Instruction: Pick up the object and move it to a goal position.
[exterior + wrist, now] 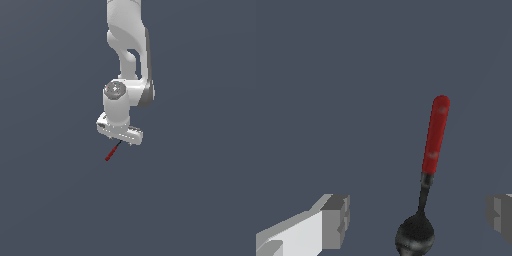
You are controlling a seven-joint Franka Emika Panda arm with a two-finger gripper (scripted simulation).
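Note:
The object is a thin stick with a red handle and a short dark end, lying on the flat grey floor. In the wrist view it looks like a small spoon: a red handle, a dark neck and a round dark bowl. My white gripper hangs right over the dark end, and the red handle sticks out toward the exterior view's lower left. In the wrist view the gripper is open. Its two grey fingertips stand wide apart on either side of the dark bowl and do not touch it.
The white arm comes down from the top of the exterior view. The floor is a plain dark grey-blue surface. No goal marker shows in either view.

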